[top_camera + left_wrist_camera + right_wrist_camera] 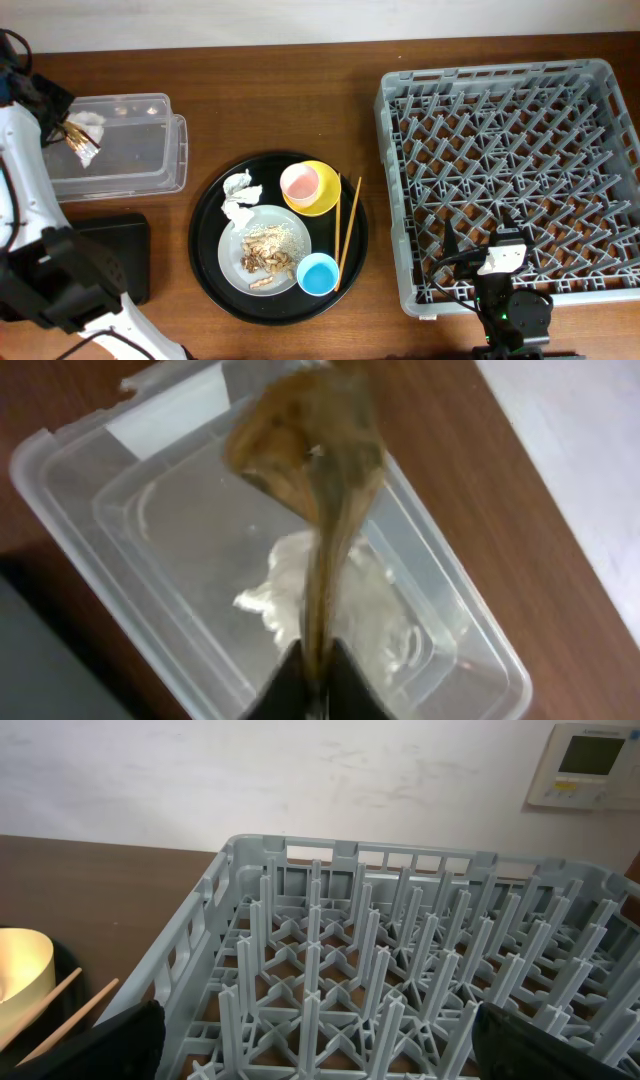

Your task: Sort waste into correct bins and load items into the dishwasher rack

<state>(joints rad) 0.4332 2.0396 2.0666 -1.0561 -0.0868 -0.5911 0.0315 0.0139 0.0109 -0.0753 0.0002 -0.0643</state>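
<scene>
My left gripper (pixel 60 122) is shut on the gold-brown wrapper (pixel 80 142) and holds it over the left end of the clear tub (pixel 130 160). In the left wrist view the wrapper (pixel 310 460) hangs from the shut fingers (pixel 318 678), with a white napkin (pixel 335 600) below it in the tub (pixel 120 530). More crumpled napkins (pixel 239 198) lie on the round black tray. The plate (pixel 232 262) holds food scraps (pixel 268 254). The pink cup (pixel 299 182) sits in the yellow bowl (pixel 325 200). The blue cup (pixel 318 274) and the chopsticks (pixel 348 232) lie beside them. My right gripper (pixel 499 250) is open and empty over the rack's (pixel 510 100) front edge.
The shallow black rectangular tray (pixel 115 250) lies in front of the tub. The round black tray (pixel 205 215) sits mid-table. The right wrist view shows the rack's pegs (pixel 380 970) between my spread fingers (pixel 320 1055), and the yellow bowl (pixel 22 970) and a chopstick (pixel 62 1015) at left.
</scene>
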